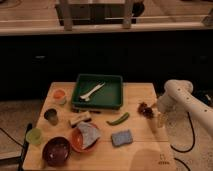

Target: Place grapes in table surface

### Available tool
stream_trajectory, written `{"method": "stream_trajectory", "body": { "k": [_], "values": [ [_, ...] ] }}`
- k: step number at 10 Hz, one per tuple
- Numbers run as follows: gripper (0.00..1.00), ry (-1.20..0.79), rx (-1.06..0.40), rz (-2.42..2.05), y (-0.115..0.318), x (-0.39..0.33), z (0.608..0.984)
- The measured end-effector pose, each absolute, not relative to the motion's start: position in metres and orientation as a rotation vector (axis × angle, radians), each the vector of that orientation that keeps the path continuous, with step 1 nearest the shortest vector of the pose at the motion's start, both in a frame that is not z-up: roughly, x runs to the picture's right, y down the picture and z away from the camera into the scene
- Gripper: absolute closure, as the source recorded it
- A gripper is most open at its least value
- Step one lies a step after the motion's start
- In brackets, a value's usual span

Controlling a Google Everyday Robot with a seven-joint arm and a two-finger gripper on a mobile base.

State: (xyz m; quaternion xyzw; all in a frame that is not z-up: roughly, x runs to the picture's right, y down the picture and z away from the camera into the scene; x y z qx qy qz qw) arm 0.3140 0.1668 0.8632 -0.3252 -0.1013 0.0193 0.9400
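A dark bunch of grapes lies on the wooden table near its right edge. My gripper hangs from the white arm that comes in from the right. It points down just right of the grapes and slightly nearer the camera, close to the table top.
A green tray with a white utensil stands at the back. A green pepper, a blue sponge, an orange plate, a dark bowl, cups and a brush lie to the left.
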Motion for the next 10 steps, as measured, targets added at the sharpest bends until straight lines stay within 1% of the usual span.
{"method": "stream_trajectory", "body": {
  "k": [4, 5, 6, 9, 10],
  "values": [
    [0.2, -0.253, -0.627, 0.022, 0.157, 0.294, 0.865],
    [0.22, -0.265, -0.626, 0.011, 0.155, 0.287, 0.867],
    [0.28, -0.273, -0.626, 0.002, 0.154, 0.283, 0.87],
    [0.59, -0.286, -0.651, -0.022, 0.163, 0.275, 0.882],
    [0.71, -0.291, -0.669, -0.03, 0.169, 0.274, 0.888]
  ]
}}
